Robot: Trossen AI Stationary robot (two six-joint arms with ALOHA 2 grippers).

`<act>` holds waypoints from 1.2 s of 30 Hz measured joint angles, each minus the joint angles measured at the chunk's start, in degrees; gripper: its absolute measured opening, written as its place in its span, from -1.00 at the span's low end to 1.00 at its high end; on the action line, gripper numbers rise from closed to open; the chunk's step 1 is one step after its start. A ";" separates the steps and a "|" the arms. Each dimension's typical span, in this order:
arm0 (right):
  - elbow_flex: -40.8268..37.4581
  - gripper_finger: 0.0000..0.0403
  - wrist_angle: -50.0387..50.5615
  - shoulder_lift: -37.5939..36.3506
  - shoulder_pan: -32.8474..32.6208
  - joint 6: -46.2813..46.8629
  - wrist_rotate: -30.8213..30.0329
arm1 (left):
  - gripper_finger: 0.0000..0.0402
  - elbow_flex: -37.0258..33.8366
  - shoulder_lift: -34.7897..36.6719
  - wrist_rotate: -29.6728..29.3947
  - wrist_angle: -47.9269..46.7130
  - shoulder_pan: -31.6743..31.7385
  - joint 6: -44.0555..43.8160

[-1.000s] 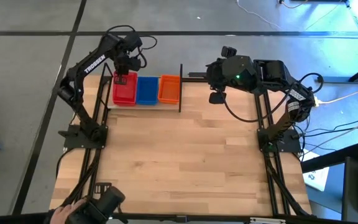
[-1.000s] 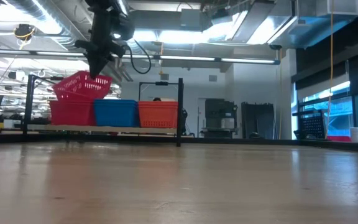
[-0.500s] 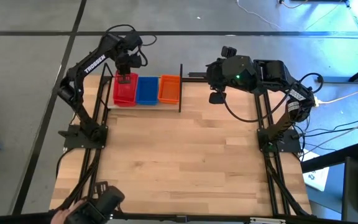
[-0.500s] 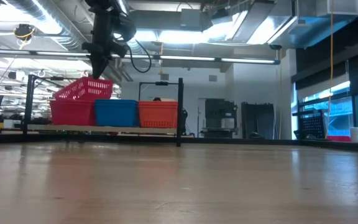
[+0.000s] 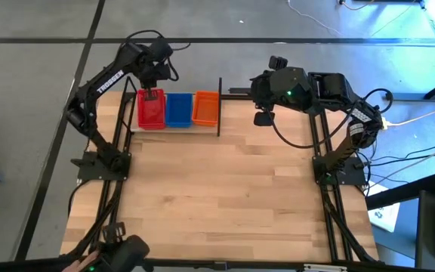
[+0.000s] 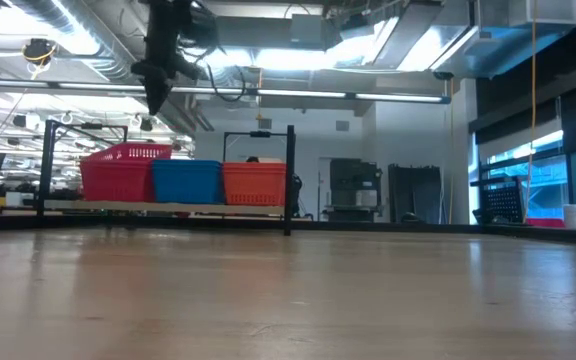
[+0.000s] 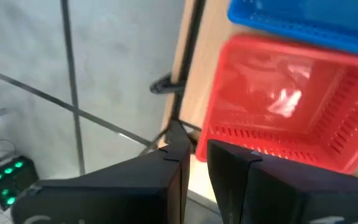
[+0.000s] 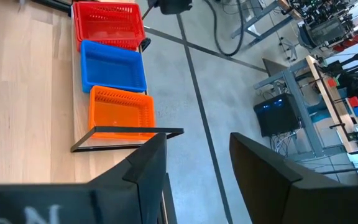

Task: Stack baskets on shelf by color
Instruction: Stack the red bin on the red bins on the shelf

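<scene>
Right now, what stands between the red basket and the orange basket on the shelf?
The blue basket sits between the red basket and orange basket, seen in the high view.

Red (image 5: 151, 110), blue (image 5: 178, 109), orange baskets (image 5: 206, 108) side by side, shelf (image 5: 219, 106)

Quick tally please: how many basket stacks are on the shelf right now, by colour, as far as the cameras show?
Red basket stack: 1
Blue basket stack: 1
Orange basket stack: 1
Total: 3 stacks side by side on the shelf. How many baskets are nested in each stack cannot be told. No loose baskets show on the table.
</scene>
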State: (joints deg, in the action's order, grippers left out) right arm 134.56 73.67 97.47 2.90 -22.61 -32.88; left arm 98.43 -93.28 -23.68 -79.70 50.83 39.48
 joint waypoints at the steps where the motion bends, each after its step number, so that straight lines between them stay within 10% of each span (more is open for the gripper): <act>1: 0.00 -0.11 0.00 0.00 0.00 0.00 0.00 | -0.77 0.00 0.46 0.06 0.78 -0.03 0.01; 9: 0.00 -0.11 -0.08 0.02 0.01 0.02 -0.02 | -0.78 0.03 1.21 11.19 6.30 3.71 0.00; 30: -0.02 -0.11 -0.11 0.02 0.01 0.04 0.15 | -1.00 -6.35 -1.24 14.21 6.74 5.04 -4.49; 36: -0.02 -0.11 0.25 0.02 0.43 0.07 11.98 | -1.00 -8.33 -1.26 14.08 8.85 5.38 -4.65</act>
State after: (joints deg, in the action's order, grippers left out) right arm 134.54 73.92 97.49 3.33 -22.54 -20.91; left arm 90.11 -94.54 -9.60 -70.85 56.21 34.83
